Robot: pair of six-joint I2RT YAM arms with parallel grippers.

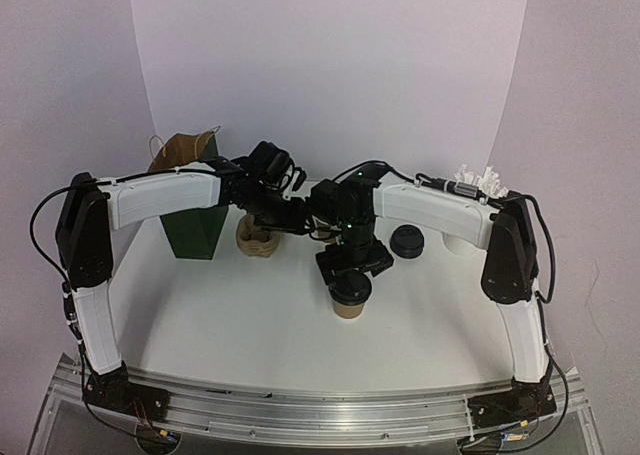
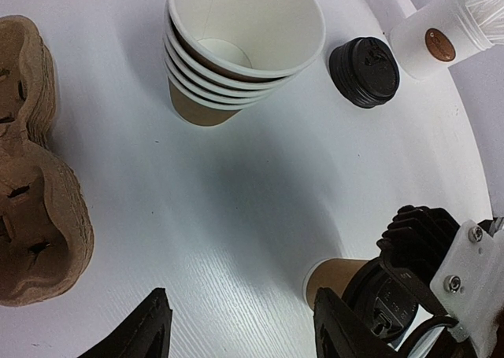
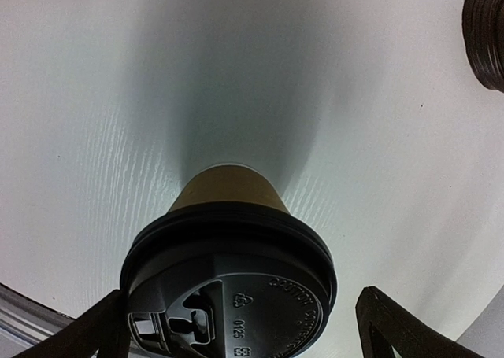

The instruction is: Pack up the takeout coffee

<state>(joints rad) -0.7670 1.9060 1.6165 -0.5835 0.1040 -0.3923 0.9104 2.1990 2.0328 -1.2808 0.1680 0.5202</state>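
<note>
The right claw (image 3: 236, 338) hangs over the takeout coffee (image 3: 230, 271), its jaws spread wide to either side of the black dome lid. One finger (image 3: 394, 326) stands clear of the lid; whether the other brushes the rim I cannot tell. The cup stands upright near the middle of the white table (image 1: 250, 315). The left claw (image 2: 244, 334) gapes too, holding nothing, well above the table, behind and to the left of the cup.
</note>
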